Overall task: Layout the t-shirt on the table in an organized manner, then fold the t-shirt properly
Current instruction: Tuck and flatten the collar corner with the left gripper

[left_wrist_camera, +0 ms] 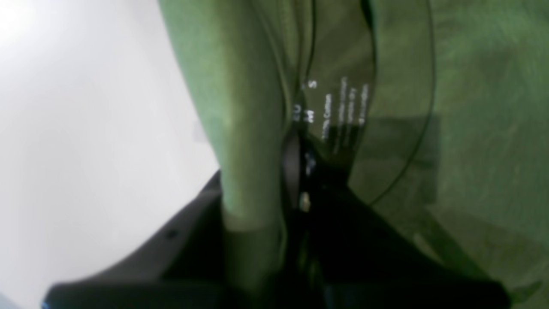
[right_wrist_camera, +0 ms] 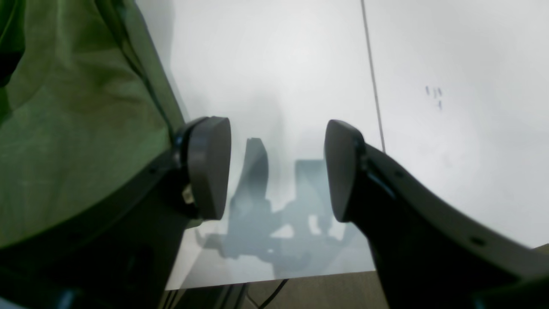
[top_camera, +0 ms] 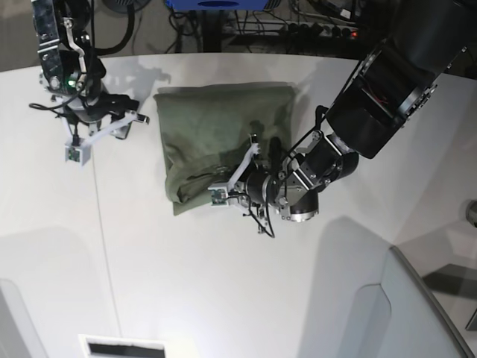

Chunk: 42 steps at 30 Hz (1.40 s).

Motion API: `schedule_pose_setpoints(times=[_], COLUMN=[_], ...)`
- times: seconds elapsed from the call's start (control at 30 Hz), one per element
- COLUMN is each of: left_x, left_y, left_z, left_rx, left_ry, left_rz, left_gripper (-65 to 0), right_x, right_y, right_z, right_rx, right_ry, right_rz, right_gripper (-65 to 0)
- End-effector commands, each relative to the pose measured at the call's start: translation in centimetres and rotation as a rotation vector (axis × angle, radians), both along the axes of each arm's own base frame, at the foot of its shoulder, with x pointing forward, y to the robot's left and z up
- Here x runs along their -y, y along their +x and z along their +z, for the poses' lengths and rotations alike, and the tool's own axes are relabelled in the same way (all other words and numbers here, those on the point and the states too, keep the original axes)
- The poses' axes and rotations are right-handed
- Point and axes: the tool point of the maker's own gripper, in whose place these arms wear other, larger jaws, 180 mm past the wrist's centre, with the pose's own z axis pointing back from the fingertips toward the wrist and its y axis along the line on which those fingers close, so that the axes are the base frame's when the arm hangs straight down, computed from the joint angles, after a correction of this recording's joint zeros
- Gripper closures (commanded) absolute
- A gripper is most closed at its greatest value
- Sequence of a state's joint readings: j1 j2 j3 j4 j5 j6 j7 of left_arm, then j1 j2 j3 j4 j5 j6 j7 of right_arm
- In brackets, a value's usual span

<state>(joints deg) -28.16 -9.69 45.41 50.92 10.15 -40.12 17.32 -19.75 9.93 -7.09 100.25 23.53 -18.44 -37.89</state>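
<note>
The olive-green t-shirt (top_camera: 216, 127) lies bunched into a rough rectangle on the white table (top_camera: 223, 283). My left gripper (top_camera: 262, 158) comes in from the right and rests on the shirt's near-right part. In the left wrist view this gripper (left_wrist_camera: 296, 180) is shut on a fold of the t-shirt (left_wrist_camera: 248, 120), right beside the printed neck label (left_wrist_camera: 343, 109). My right gripper (top_camera: 133, 118) hovers left of the shirt. Its fingers (right_wrist_camera: 210, 167) stand open over bare table (right_wrist_camera: 279, 64) with nothing between them, and the t-shirt (right_wrist_camera: 77, 128) lies just beside the left finger.
A thin dark seam (right_wrist_camera: 372, 86) runs across the tabletop. The table's edge (right_wrist_camera: 274, 277) lies close below the right gripper, with floor and a cable beyond. A grey angled panel (top_camera: 421, 313) stands at the near right. Cables and equipment crowd the far edge (top_camera: 223, 22).
</note>
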Motion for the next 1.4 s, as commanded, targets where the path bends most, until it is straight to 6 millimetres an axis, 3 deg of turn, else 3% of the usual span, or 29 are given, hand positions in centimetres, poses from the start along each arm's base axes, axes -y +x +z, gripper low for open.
schedule_pose_setpoints(times=[0.0,0.23,0.8,0.83,0.97,1.1,1.27,1.37], left_x=[0.1,1.4,1.4,1.4,1.4,1.4,1.4,2.2], left_y=[1.1,1.1,1.7,2.2,3.3,4.9,6.3,7.0], left_z=[0.9,1.3,1.7,2.0,2.9,4.3,5.6,7.4], left_rx=[0.029,0.034,0.047,0.057,0.08,0.117,0.15,0.194], left_ry=[-0.001,-0.019,-0.012,-0.012,-0.012,-0.011,-0.012,-0.029], left_rz=[0.0,-0.013,-0.013,-0.013,-0.013,-0.013,-0.013,-0.025], left_gripper=[0.0,0.0,0.0,-1.8,-22.2,-35.2,-43.8,-43.9], right_x=[0.1,0.2,0.0,0.0,0.0,0.0,0.0,0.0], right_y=[0.6,0.1,-0.2,-0.2,-0.1,-0.2,-0.2,-0.2], right_z=[0.7,0.4,0.3,0.3,0.3,0.3,0.3,0.3], right_rx=[0.031,0.019,0.013,0.013,0.015,0.013,0.013,0.013], right_ry=[-0.009,-0.009,-0.008,-0.008,-0.008,-0.008,-0.008,-0.008], right_rz=[0.004,0.002,0.007,0.007,0.007,0.007,0.007,0.007], right_gripper=[-32.7,-32.7,-32.7,-32.7,-32.7,-32.7,-32.7,-32.7])
